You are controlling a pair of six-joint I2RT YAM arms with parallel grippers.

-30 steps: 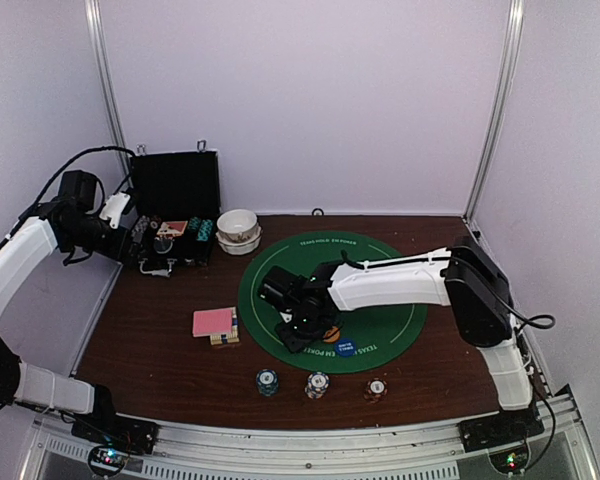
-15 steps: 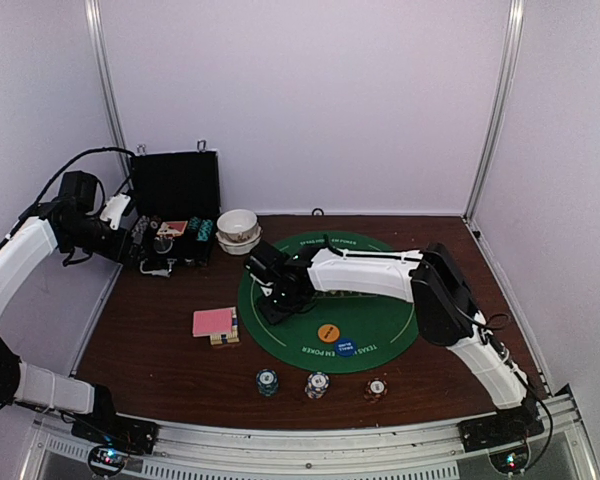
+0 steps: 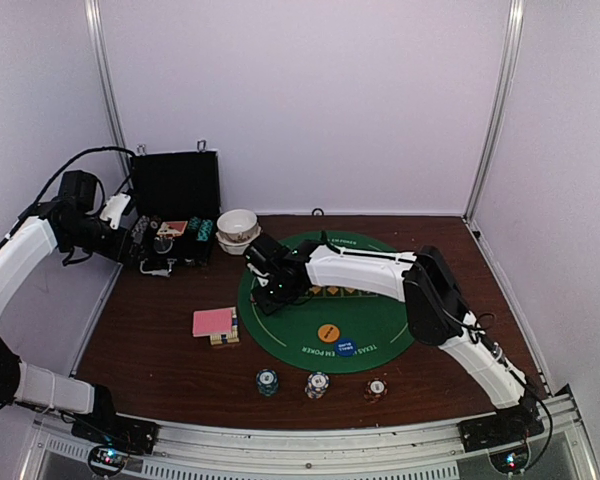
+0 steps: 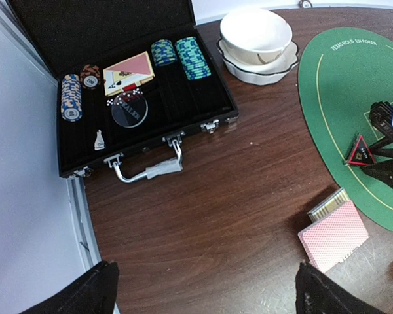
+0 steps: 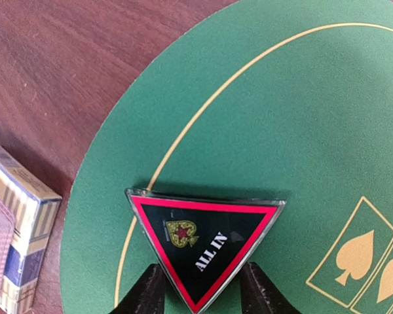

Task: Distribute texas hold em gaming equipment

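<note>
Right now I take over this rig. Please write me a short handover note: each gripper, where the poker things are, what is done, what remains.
Left gripper: open, empty, above the table near the open black case.
Right gripper: opening around the ALL IN triangle marker, over the left part of the green mat.
Done: teal chips, white chips and brown chips stand in a row in front of the mat; orange button and blue button lie on it.
Left: probably move clear of the triangle; pink-backed cards lie stacked left of the mat, not dealt.
</note>
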